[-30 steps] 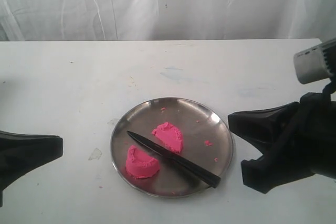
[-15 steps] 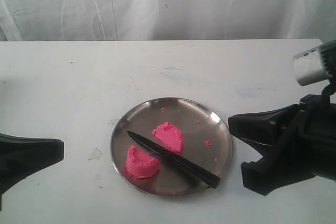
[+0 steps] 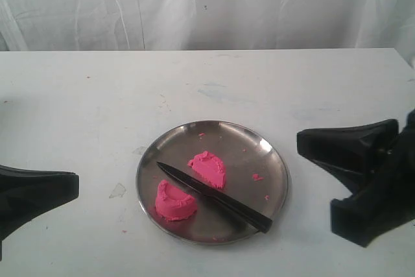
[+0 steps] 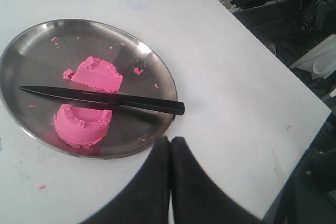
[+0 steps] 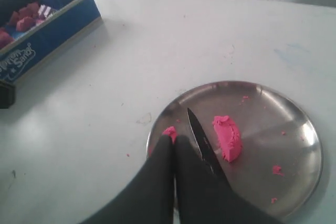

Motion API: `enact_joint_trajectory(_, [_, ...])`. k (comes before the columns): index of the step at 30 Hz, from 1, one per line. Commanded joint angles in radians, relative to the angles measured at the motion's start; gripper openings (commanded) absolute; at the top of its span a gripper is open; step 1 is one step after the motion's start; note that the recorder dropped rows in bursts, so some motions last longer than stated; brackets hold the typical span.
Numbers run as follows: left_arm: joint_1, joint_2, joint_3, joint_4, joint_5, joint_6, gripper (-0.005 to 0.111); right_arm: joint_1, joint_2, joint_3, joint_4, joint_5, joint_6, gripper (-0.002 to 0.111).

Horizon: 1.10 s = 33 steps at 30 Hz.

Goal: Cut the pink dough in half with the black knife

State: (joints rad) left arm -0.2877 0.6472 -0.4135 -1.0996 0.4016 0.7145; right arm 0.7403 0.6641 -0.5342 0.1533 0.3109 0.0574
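Two half-round pieces of the pink dough, one (image 3: 208,168) farther back and one (image 3: 176,201) nearer, lie apart on a round steel plate (image 3: 272,154). The black knife (image 3: 214,196) rests flat between them, its tip toward the plate's left and its handle over the front right rim. Nothing holds it. My left gripper (image 3: 75,186) hovers at the table's left, shut and empty; its wrist view shows the knife (image 4: 105,99) and both halves (image 4: 97,75) (image 4: 81,124). Right of the plate, my right gripper (image 3: 299,141) is shut and empty, its fingertips (image 5: 167,139) hiding most of one half (image 5: 169,130).
Tiny pink crumbs (image 3: 257,176) dot the plate. A blue box (image 5: 47,24) holding dark red pieces stands on the table off to one side in the right wrist view. The table's edge (image 4: 273,61) drops off beyond the plate in the left wrist view.
My right arm has drawn back to the right, away from the plate, and its silver part has left the exterior view. Knife, dough and left gripper have not moved.
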Motion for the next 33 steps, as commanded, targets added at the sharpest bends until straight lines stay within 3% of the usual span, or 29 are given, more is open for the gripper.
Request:
enact_joint_trajectory(1, [-0.004, -0.007, 0.005, -0.013, 0.013, -0.002, 0.000, -0.008, -0.187, 0.045, -0.045, 0.003, -0.034, 0.000])
enact_joint_trajectory(8, [-0.004, -0.007, 0.005, -0.013, 0.011, -0.002, 0.000, -0.144, -0.463, 0.305, -0.041, -0.160, -0.024, 0.000])
enact_joint_trajectory(15, [-0.004, -0.007, 0.005, -0.013, 0.011, -0.002, 0.000, -0.244, -0.608, 0.482, -0.014, -0.193, 0.045, 0.000])
enact_joint_trajectory(33, [-0.004, -0.007, 0.005, -0.013, 0.011, -0.002, 0.000, -0.244, -0.639, 0.534, -0.014, -0.186, 0.054, 0.000])
